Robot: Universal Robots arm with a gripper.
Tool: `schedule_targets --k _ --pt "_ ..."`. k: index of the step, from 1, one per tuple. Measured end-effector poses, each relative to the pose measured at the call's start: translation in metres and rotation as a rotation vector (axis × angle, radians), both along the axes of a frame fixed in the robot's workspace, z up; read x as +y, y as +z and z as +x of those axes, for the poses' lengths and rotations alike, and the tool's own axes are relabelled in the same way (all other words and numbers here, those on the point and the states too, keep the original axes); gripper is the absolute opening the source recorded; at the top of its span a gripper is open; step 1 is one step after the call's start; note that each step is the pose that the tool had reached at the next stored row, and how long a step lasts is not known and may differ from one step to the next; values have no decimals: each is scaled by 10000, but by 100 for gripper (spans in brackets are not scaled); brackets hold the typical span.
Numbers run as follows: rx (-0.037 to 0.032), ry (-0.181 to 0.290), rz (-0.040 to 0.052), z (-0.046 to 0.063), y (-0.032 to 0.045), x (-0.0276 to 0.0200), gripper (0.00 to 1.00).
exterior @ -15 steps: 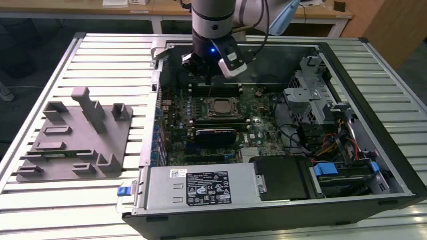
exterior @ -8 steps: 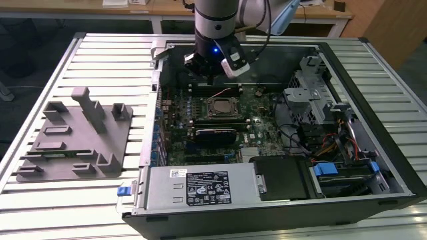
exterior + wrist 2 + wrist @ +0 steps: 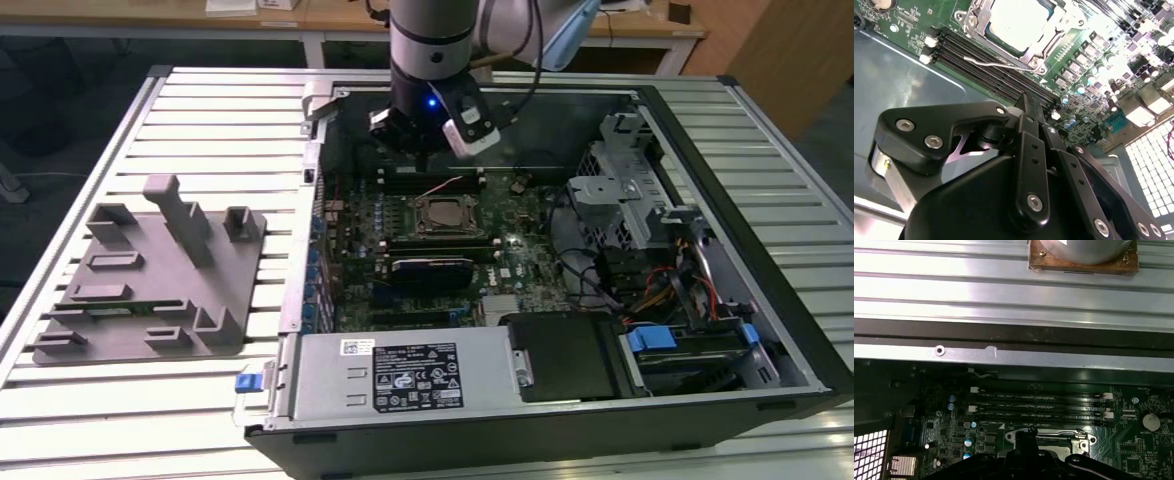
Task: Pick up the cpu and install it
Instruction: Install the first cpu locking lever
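Tool (image 3: pixel 1026 102) closed on nothing, above the memory slots (image 3: pixel 1004 82), with a white wire (image 3: pixel 989 63) across them. The cpu (image 3: pixel 1014 20) sits in the socket (image 3: pixel 976 25) just beside. Tray (image 3: pixel 134 300) on the worktop (image 3: pixel 200 120), well apart.

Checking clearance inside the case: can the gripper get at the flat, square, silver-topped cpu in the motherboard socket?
Probably yes: the gripper hangs close beside the cpu, whose top lies uncovered; only the socket's metal bracket hems its edges.

Cpu (image 3: pixel 1015 21) — top cut off by pic edge.
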State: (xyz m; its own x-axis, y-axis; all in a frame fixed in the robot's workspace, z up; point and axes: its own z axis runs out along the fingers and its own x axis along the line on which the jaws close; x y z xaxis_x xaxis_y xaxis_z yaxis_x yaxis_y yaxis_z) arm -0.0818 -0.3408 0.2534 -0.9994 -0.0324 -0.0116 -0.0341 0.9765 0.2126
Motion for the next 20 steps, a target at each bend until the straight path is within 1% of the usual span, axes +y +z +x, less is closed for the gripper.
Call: schedule_targets --k 4,7,12,20 --pt "-88 1 -1 0 -52 -13 11" --pt "-130 1 0 3 -90 -16 11" --pt "-134 1 -1 43 -127 -17 11" --pt "-134 1 -3 141 -175 -18 11"
